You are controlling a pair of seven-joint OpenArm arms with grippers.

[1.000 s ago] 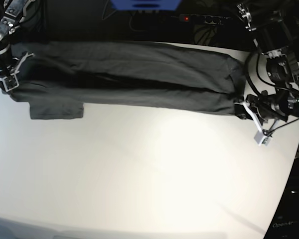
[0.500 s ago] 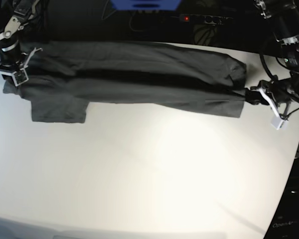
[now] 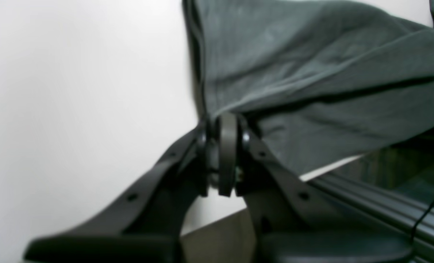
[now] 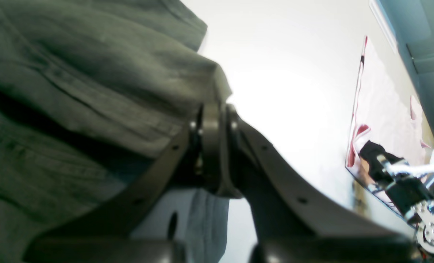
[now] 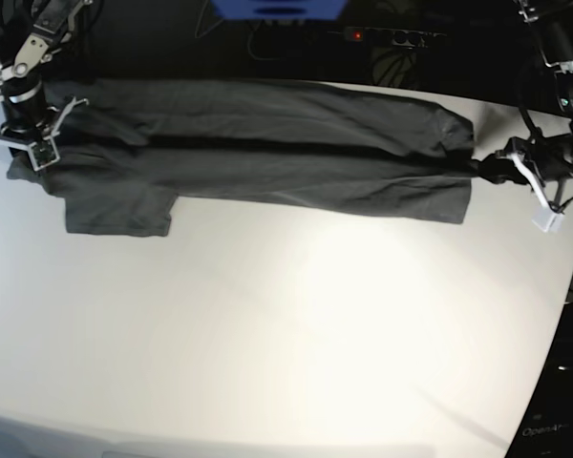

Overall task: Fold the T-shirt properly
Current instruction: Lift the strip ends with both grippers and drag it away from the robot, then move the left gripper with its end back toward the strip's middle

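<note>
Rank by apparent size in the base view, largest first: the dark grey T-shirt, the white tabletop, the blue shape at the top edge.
1. White tabletop
2. Dark grey cloth T-shirt
3. Blue shape at the top edge

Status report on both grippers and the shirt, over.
Both grippers, left and right, shut on T-shirt. Shirt bunched lengthwise, pinched at both ends. No obstruction seen.

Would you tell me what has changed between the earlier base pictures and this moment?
The left gripper has moved outward, to the base view's right and slightly up, drawing the dark grey cotton T-shirt's held fold edge along. The right gripper has shifted slightly inward. Both still grip the shirt; its far edge stayed put.
</note>
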